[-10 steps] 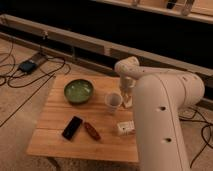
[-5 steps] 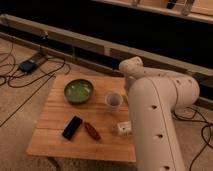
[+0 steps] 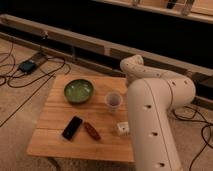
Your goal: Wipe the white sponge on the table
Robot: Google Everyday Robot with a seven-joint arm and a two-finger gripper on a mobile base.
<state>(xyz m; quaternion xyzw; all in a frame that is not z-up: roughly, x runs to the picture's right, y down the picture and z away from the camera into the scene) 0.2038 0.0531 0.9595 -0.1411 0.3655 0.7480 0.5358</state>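
Observation:
The table [image 3: 54, 136] is a low one with a pale wooden plank top, in the middle of the camera view. The white sponge does not show on it; it is hidden or out of view. My bulky white arm [image 3: 152, 117] rises over the table's right side and bends at a joint [image 3: 132, 65] above the far right corner. My gripper is hidden behind the arm, and it is shut.
On the table stand a green bowl [image 3: 78, 91] at the back left and a white cup [image 3: 114, 100] mid-right. A black phone [image 3: 72, 127] and a brown oblong object [image 3: 91, 131] lie in front. A white block with dark marks [image 3: 122, 128] pokes out beside the arm. Cables [image 3: 30, 66] lie on the floor at left.
The arm's upper joint has drifted slightly right and its big link now covers a little more of the table's right side. The objects have not moved.

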